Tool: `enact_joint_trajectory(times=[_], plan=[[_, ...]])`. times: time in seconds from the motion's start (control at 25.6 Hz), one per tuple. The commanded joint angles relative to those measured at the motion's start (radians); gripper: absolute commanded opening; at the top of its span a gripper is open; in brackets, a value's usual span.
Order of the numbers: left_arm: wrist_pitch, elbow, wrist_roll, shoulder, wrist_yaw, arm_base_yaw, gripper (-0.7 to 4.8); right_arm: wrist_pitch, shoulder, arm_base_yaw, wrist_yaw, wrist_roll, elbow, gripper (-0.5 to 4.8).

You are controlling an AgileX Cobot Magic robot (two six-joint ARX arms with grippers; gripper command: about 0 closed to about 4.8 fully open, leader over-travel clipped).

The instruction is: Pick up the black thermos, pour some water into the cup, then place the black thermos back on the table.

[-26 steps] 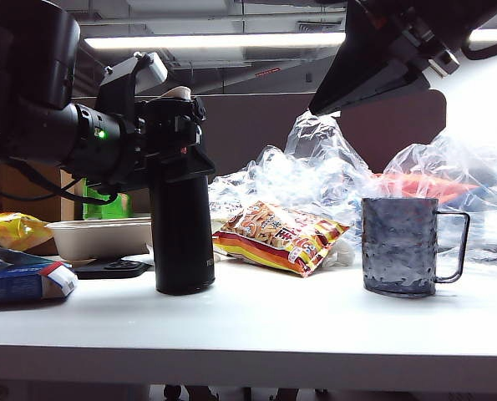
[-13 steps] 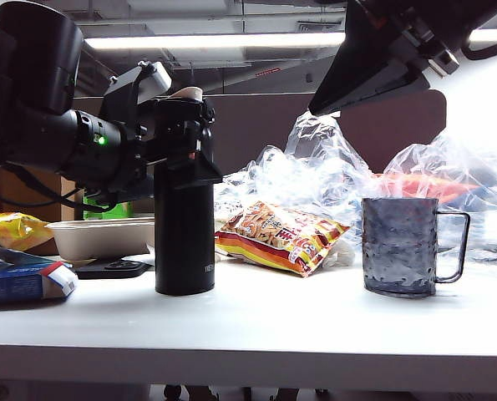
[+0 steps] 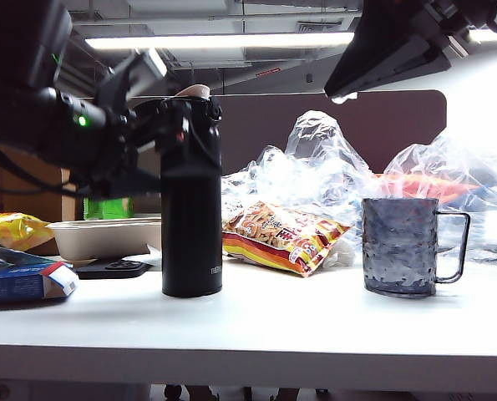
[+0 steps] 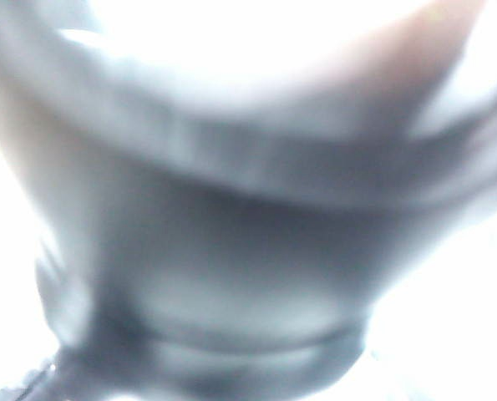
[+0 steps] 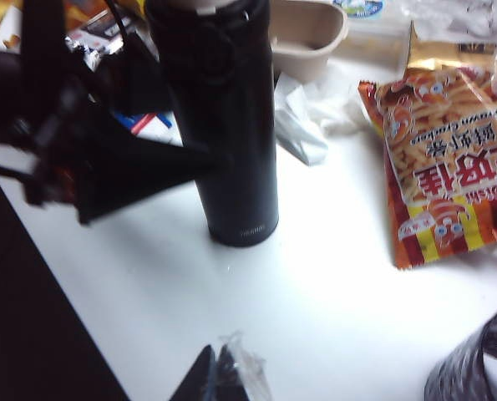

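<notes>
Beside upright black thermos (image 3: 191,200), left fingers (image 5: 160,163) spread, right fingers (image 5: 215,376) closed overhead.

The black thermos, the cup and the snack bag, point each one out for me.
black thermos (image 3: 191,209): exterior view, middle of its matte body.
cup (image 3: 399,242): exterior view, centre of its dimpled wall.
snack bag (image 5: 448,167): right wrist view, printed front of the packet.

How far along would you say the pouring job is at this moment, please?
The black thermos stands upright on the table, so the job looks nearly finished. In hand: the left gripper sits at its upper part, jaws wide, no longer clamping. The cup stands apart to the right; water inside cannot be confirmed. The right gripper hangs shut above the table. Left: withdrawing the left arm.
</notes>
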Motion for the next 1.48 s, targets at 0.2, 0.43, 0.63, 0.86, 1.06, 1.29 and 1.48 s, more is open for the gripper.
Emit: enact_joint_trajectory(times=[0.2,0.43,0.63,0.86,1.06,1.29,1.48], plan=[[-0.536,-0.006,0.047,-0.249,0.013,0.001,4.79,-0.170,-0.114,0.002,0.004,0.005,0.005,-0.02],[-0.981,-0.006,0.018,-0.592,0.220,-0.001,0.03,-0.345,-0.336,0.002,0.025,0.029,-0.017,-0.02],[-1.132,-0.007,-0.045,-0.874,0.174,-0.001,-0.06,-0.228,-0.534,0.002,0.023,0.092,-0.165,-0.02],[-1.167,-0.052,-0.025,-1.144,0.127,-0.001,-0.06,-0.016,-0.688,0.002,0.021,0.101,-0.377,-0.02],[-1.166,-0.158,-0.067,-1.336,0.026,-0.001,-0.06,0.018,-0.743,0.002,0.023,0.121,-0.486,-0.02],[-1.077,-0.363,-0.175,-1.531,-0.037,-0.001,-0.06,0.119,-0.761,0.002,0.050,0.137,-0.625,-0.02],[-0.924,-0.522,-0.254,-1.529,-0.043,-0.001,-0.06,0.153,-0.782,0.002,0.124,0.251,-0.715,-0.02]])
